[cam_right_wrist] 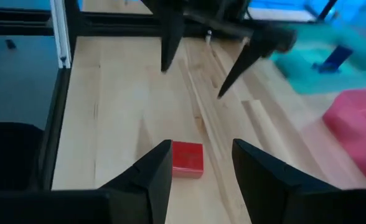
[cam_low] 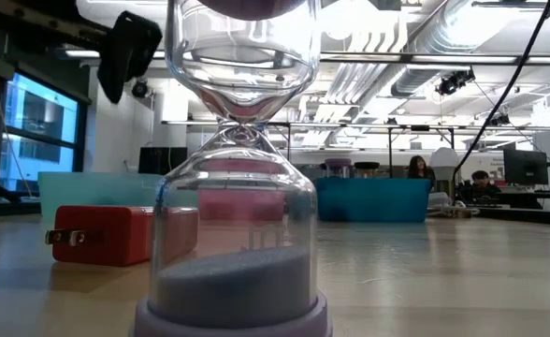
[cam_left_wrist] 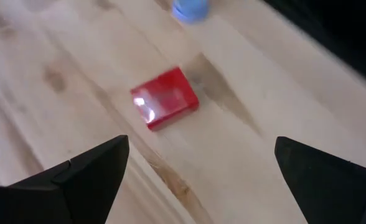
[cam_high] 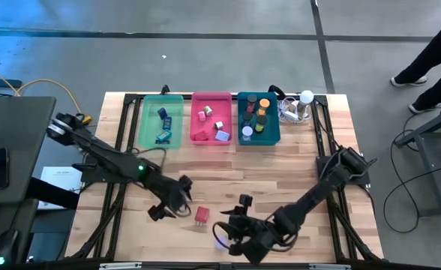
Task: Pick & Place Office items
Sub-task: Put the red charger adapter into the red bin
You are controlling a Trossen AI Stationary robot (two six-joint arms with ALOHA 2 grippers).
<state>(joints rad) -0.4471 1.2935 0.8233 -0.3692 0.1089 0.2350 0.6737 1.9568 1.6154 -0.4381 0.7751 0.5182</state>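
Observation:
A red block (cam_high: 202, 216) with two metal prongs (cam_low: 66, 237) lies flat on the wooden table. My left gripper (cam_high: 174, 206) hovers just to its left, wide open, and the block (cam_left_wrist: 164, 98) shows ahead of its fingers. My right gripper (cam_right_wrist: 201, 146) is at the near middle of the table, also open. The block (cam_right_wrist: 187, 159) shows through its gap, farther off. An hourglass (cam_low: 242, 187) with a lavender base and lavender sand stands upright at the near edge, its lavender top (cam_high: 220, 241) beside my right gripper (cam_high: 229, 228). No gripper touches anything.
Green (cam_high: 162, 139), pink (cam_high: 198, 120) and teal (cam_high: 273, 135) trays stand in a row at the far edge, holding small items. A white ball with cables (cam_high: 301, 101) lies to their right. A person's legs (cam_high: 430, 52) show beyond the far right corner.

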